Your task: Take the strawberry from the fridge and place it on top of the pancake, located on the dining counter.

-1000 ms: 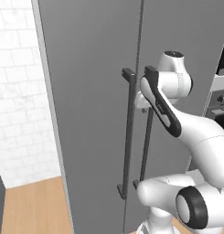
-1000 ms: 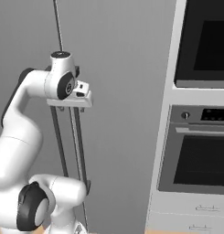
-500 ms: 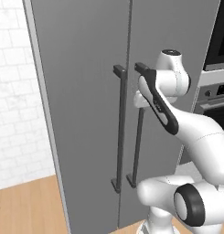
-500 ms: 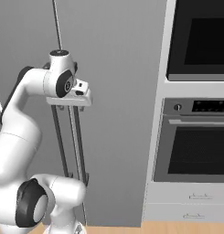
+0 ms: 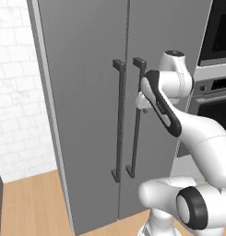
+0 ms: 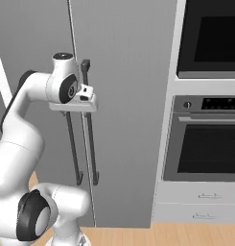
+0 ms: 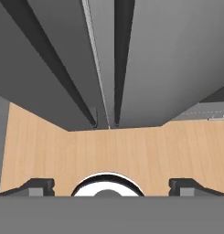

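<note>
The grey fridge (image 5: 86, 92) stands in front of me with both doors shut, its two dark bar handles (image 5: 118, 120) side by side at the centre seam. My gripper (image 7: 111, 185) is open, its fingertips (image 7: 40, 185) wide apart with nothing between them. It points down along the doors, just in front of the handles (image 7: 122, 59). In the right base view the hand (image 6: 83, 98) sits against the upper part of the handles (image 6: 90, 144). The strawberry is hidden behind the shut doors. The pancake and the dining counter are out of view.
A built-in double oven (image 6: 205, 149) in a white column stands right of the fridge, with drawers (image 6: 200, 202) beneath. A white brick wall (image 5: 17, 115) lies to the left. Light wooden floor (image 7: 109, 146) runs along the fridge's foot.
The whole picture has shifted, so the base has driven: the oven column shows further in at the right. The arm keeps its pose by the handles and the doors stay shut.
</note>
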Motion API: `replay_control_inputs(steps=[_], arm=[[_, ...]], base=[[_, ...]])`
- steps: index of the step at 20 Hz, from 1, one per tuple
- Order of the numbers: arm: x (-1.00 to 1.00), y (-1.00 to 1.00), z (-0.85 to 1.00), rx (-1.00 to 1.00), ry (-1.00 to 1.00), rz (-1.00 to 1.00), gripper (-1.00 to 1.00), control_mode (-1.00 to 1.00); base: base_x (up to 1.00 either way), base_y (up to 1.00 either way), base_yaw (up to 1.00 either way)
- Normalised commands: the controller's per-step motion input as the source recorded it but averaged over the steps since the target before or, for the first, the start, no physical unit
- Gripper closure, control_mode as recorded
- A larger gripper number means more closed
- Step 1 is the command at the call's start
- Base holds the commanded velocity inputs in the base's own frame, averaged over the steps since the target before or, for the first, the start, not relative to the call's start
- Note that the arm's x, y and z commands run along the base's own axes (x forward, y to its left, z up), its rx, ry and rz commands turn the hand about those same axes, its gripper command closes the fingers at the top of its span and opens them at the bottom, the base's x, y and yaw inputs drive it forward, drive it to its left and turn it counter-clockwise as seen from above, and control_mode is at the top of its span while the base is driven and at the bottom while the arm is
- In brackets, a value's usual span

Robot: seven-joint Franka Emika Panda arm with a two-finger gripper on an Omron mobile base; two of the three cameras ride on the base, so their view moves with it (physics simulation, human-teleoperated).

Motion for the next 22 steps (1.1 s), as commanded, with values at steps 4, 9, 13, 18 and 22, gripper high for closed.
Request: replay_control_inputs(steps=[4, 9, 13, 18, 22], arm=[[0.00, 0.00, 0.00, 0.00, 0.00, 0.00, -1.00, 1.00], [0.00, 0.00, 0.00, 0.00, 0.00, 0.00, -1.00, 1.00], [0.27, -0.01, -0.09, 0.03, -0.32, 0.04, -1.00, -1.00], [0.67, 0.00, -0.09, 0.08, -0.41, 0.14, -1.00, -1.00], [0.76, -0.38, -0.11, 0.11, -0.30, 0.16, -1.00, -1.00]], base=[[-0.32, 0.14, 0.00], [-0.02, 0.00, 0.00], [0.00, 0.00, 0.00], [0.00, 0.00, 0.00], [0.00, 0.00, 0.00]])
